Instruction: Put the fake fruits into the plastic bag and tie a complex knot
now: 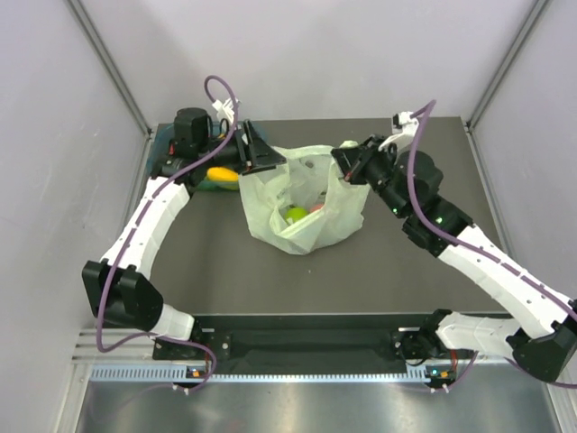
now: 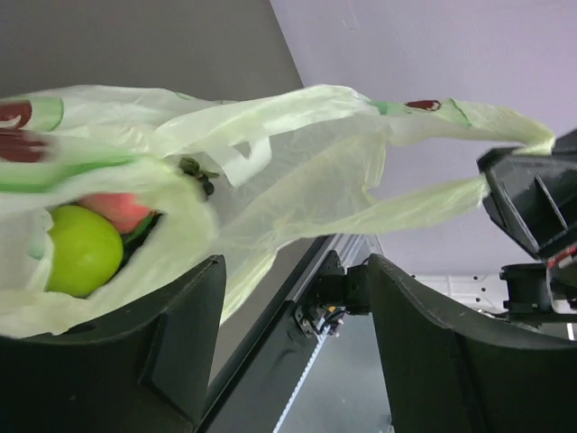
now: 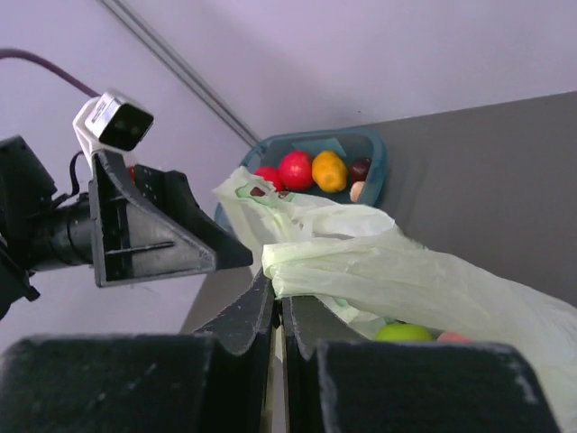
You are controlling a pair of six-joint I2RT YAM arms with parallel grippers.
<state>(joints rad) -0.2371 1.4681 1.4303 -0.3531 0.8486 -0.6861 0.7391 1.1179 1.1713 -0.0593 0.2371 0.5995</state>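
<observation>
Evidently the right gripper pinched a handle of the plastic bag; the left gripper gaped empty and should grasp the opposite handle gently.

Illegible red print on plastic bag

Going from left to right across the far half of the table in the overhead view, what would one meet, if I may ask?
teal tub → yellow fruit → left gripper → green apple inside the plastic bag → right gripper
</observation>
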